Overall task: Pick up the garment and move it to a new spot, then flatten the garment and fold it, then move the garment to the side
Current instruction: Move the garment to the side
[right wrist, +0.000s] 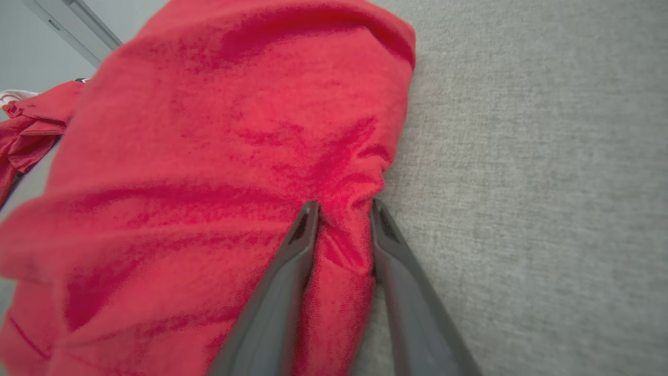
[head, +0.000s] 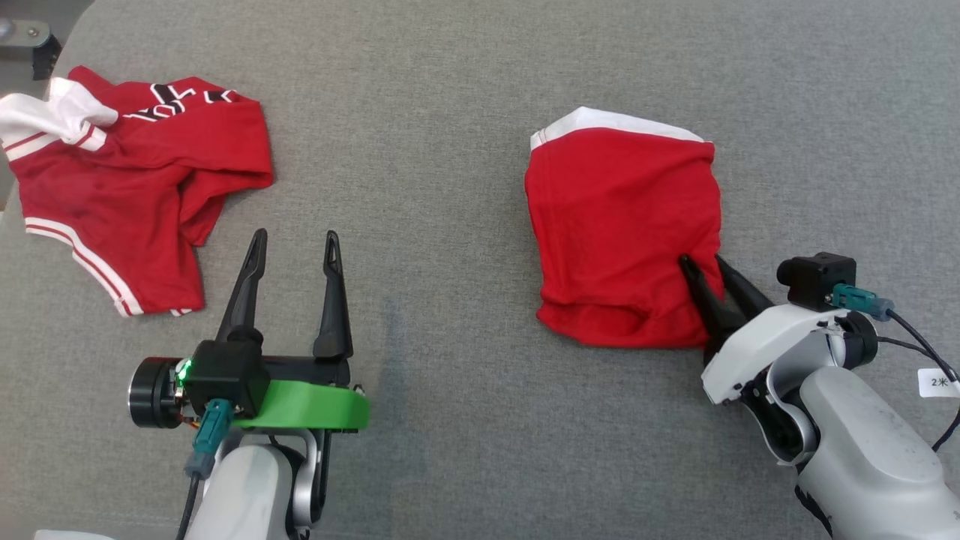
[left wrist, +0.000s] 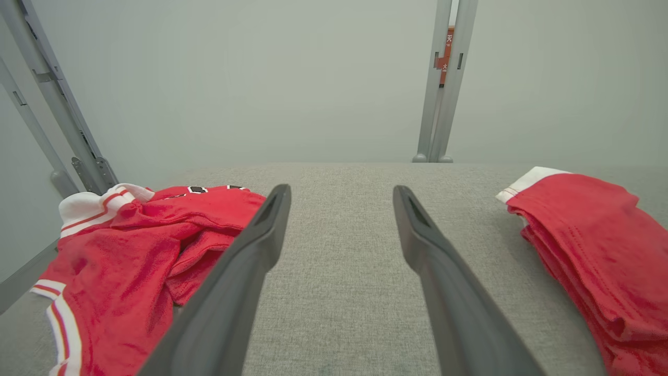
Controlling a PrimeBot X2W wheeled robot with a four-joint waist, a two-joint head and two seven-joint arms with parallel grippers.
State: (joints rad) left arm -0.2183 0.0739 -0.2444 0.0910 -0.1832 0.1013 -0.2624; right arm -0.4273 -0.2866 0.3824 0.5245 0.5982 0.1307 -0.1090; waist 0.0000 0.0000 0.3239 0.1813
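Observation:
The garment is a folded red piece with a white band along its far edge, lying right of centre on the grey cloth table. My right gripper reaches into its near right corner. In the right wrist view the two fingers of my right gripper pinch a bunched ridge of the garment near its right edge. My left gripper hovers open over bare table at the lower left. In the left wrist view the left gripper holds nothing, and the garment lies to its right.
A second red garment with white stripes and collar lies crumpled at the table's far left, also seen as the crumpled garment beside the left fingers. Metal frame posts stand behind the table's far edge.

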